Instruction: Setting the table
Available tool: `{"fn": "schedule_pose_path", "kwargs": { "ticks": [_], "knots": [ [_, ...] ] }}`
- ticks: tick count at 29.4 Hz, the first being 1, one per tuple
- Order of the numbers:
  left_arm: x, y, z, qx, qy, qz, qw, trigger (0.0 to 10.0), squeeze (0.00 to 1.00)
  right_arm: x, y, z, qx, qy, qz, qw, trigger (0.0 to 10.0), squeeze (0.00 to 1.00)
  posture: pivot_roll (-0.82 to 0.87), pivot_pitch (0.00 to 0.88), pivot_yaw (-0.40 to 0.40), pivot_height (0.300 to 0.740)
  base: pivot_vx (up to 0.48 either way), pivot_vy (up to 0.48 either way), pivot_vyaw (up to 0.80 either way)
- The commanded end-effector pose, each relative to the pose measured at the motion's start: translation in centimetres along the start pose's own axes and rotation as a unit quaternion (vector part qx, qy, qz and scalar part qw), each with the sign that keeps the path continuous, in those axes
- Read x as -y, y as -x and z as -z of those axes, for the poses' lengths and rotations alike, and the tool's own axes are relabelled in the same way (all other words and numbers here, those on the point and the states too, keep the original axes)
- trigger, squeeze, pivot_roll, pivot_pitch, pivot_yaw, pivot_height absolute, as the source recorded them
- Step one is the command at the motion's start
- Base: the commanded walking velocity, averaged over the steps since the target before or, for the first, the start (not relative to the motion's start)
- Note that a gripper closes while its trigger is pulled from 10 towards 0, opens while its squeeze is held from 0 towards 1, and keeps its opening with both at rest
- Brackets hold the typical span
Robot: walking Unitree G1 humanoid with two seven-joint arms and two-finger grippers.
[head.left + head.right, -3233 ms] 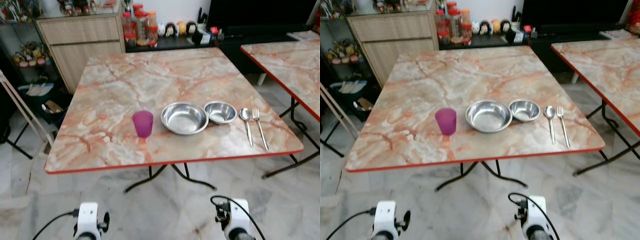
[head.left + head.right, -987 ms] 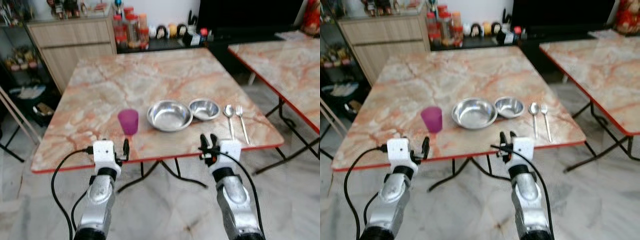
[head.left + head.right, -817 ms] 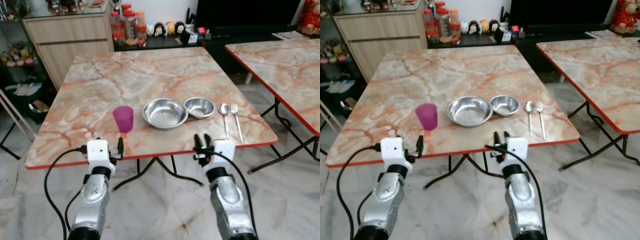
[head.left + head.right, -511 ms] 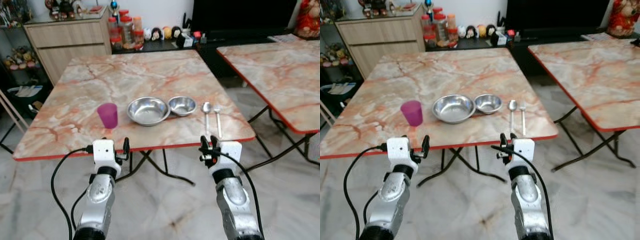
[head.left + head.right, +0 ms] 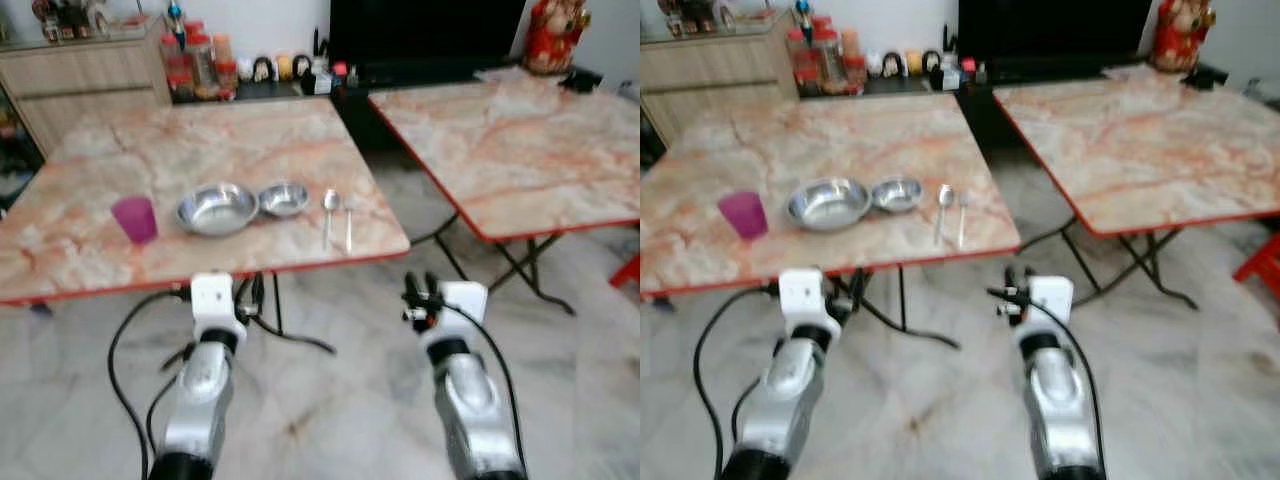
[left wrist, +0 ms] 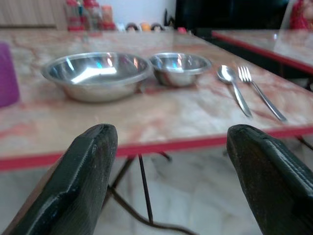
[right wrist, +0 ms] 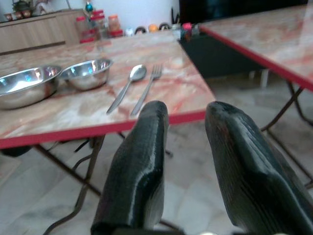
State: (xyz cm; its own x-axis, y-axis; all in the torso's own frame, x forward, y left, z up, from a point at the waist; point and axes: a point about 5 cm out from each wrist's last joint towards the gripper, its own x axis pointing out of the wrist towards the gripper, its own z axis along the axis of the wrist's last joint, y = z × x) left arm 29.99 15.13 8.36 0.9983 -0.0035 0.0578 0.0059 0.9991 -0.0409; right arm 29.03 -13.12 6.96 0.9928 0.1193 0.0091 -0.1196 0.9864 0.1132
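Compared with half a second ago, the head camera has swung toward the robot's right, so the marble-patterned, red-edged square desk (image 5: 120,190) now sits at the upper left of the eye views and a second desk of the same pattern (image 5: 500,140) fills the upper right; the tableware itself lies in the same row as before.

Along the near edge of the first desk, from the robot's left to right, stand a translucent purple plastic cup (image 5: 134,218), a wide shiny steel bowl (image 5: 217,208), a smaller steel bowl (image 5: 284,199) just beside it and perhaps touching its rim, then a steel spoon (image 5: 328,213) and a steel fork (image 5: 348,222) lying side by side, handles toward the robot.

Both silver arms are raised in front of the robot, short of the desk's edge and above the pale marble floor (image 5: 330,400). The left end effector (image 6: 171,161) points at the bowls from just above desk height, its two black fingers (image 6: 83,176) spread wide with nothing between them. The right end effector (image 7: 186,147) faces the spoon and fork, its fingers (image 7: 137,166) close together with a narrow gap, holding nothing.

Behind the desks, somewhat blurred, are a light wooden cabinet (image 5: 80,80), red-lidded jars (image 5: 195,60) and a dark screen (image 5: 420,35).
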Motion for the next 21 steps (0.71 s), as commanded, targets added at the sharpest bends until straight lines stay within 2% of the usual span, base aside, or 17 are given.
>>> {"fn": "schedule_pose_path", "kwargs": {
  "ticks": [1,6,9,12,15,21],
  "knots": [
    [0.0,-0.32,-1.0,0.017,0.015,0.002,1.0,10.0,0.0,-0.16,-0.41,-0.51,0.006,-0.002,-0.003,1.0,10.0,0.0,-0.04,0.0,0.022,0.74,0.0,0.0,0.0],
    [-0.16,-0.61,-1.77,0.028,0.02,-0.004,0.999,10.0,0.0,-0.21,-0.53,-0.73,0.01,0.003,-0.003,1.0,10.0,0.0,-0.04,0.0,0.024,0.74,0.106,0.0,0.0],
    [-0.26,-0.72,-1.95,0.03,0.02,-0.005,0.999,10.0,0.0,-0.39,-0.5,-0.81,0.013,0.013,-0.008,1.0,10.0,0.0,-0.04,0.0,0.024,0.74,0.318,0.0,0.0],
    [-0.34,-0.67,-1.84,0.027,0.021,-0.006,0.999,10.0,0.0,-0.37,-0.4,-0.9,0.019,0.007,-0.004,1.0,10.0,0.0,-0.04,0.0,0.023,0.74,0.349,0.0,0.8],
    [-0.32,-0.6,-1.74,0.025,0.023,-0.007,0.999,10.0,0.0,-0.21,-0.44,-0.82,0.013,-0.008,0.003,1.0,10.0,0.0,-0.04,0.0,0.022,0.74,0.361,0.0,0.0],
    [-0.26,-0.62,-1.92,0.025,0.025,-0.008,0.999,10.0,0.0,-0.09,-0.56,-1.08,0.017,-0.002,0.004,1.0,10.0,0.0,-0.04,0.0,0.023,0.74,0.383,0.0,0.0]
  ]
}}
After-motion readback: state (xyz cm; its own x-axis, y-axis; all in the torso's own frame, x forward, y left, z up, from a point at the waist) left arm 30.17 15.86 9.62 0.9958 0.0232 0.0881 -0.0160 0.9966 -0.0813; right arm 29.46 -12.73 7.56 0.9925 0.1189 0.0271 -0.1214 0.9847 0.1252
